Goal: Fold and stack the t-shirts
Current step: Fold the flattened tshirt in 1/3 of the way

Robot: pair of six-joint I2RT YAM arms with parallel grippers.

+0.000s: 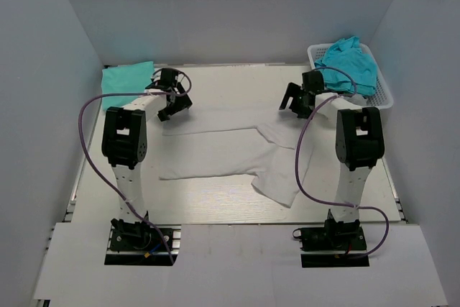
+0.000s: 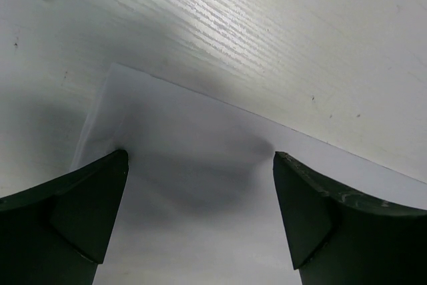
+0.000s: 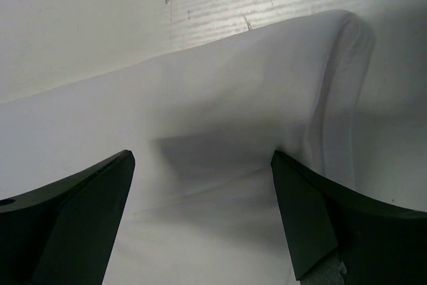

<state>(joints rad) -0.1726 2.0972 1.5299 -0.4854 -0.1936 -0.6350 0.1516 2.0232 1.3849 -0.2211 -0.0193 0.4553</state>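
A white t-shirt (image 1: 230,152) lies spread on the table, partly folded, with a sleeve hanging toward the front right. My left gripper (image 1: 175,106) is open just above its far left corner; the cloth (image 2: 200,191) shows between the fingers. My right gripper (image 1: 298,106) is open above its far right edge; a folded cloth edge (image 3: 337,98) lies by the right finger. A folded teal t-shirt (image 1: 126,77) lies at the far left. A crumpled teal t-shirt (image 1: 350,62) sits in the basket.
A white lattice basket (image 1: 384,95) stands at the far right corner. Grey walls enclose the table on three sides. Purple cables loop beside both arms.
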